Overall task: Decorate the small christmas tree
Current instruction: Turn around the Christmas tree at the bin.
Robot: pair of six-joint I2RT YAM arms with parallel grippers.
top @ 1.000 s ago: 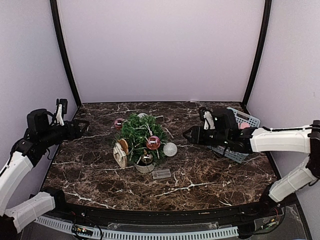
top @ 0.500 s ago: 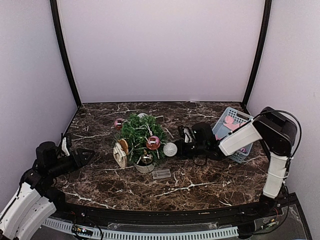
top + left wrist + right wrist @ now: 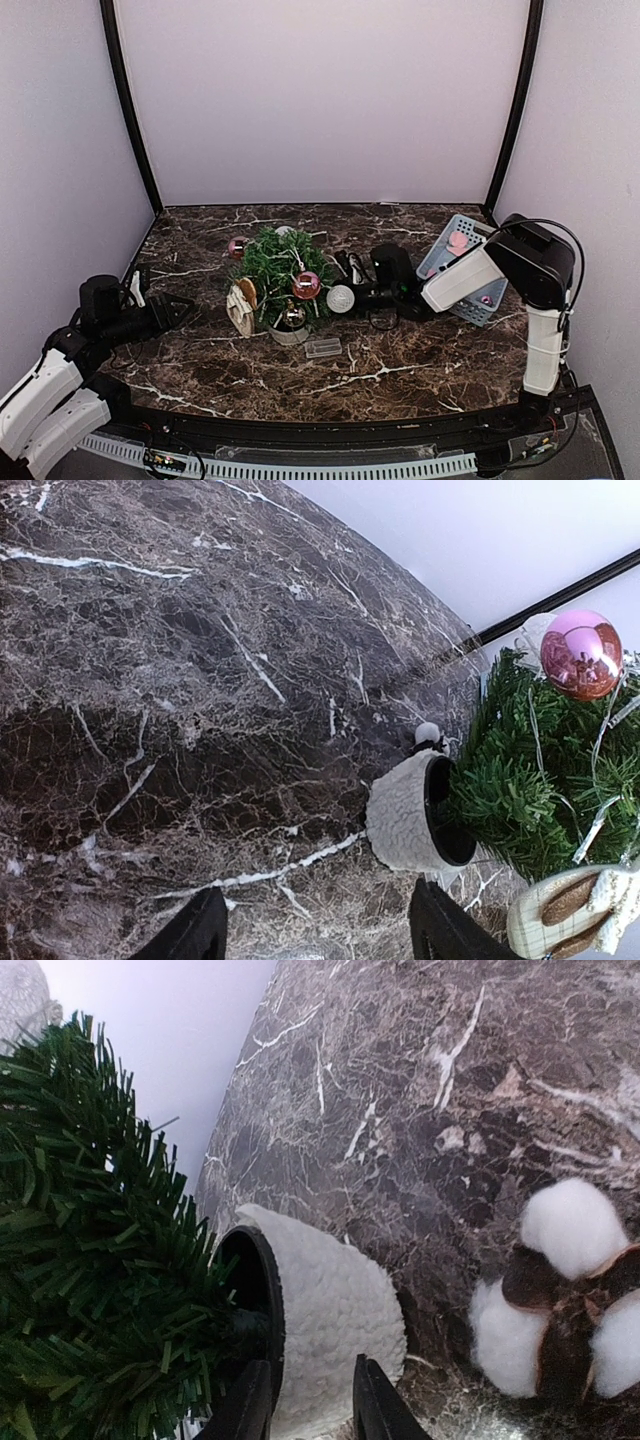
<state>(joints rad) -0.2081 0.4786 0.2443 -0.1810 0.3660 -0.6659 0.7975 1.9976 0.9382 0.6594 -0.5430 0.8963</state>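
Dark marble table (image 3: 420,365) | we are finding the small christmas tree (image 3: 80,1220) just ahead of right gripper (image 3: 308,1370), fingers close-set, hold unclear | left gripper (image 3: 318,895) gaping, empty | likely light, tippy: we are favouring its fleecy pot (image 3: 335,1315).

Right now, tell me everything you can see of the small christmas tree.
The small christmas tree is a bushy dark-green artificial fir, seemingly upright on the marble table in a pale fleecy pot with a dark inner rim. Pink baubles, a beige fabric ornament and white strands hang on it. The right hand is close to the pot; contact unclear.
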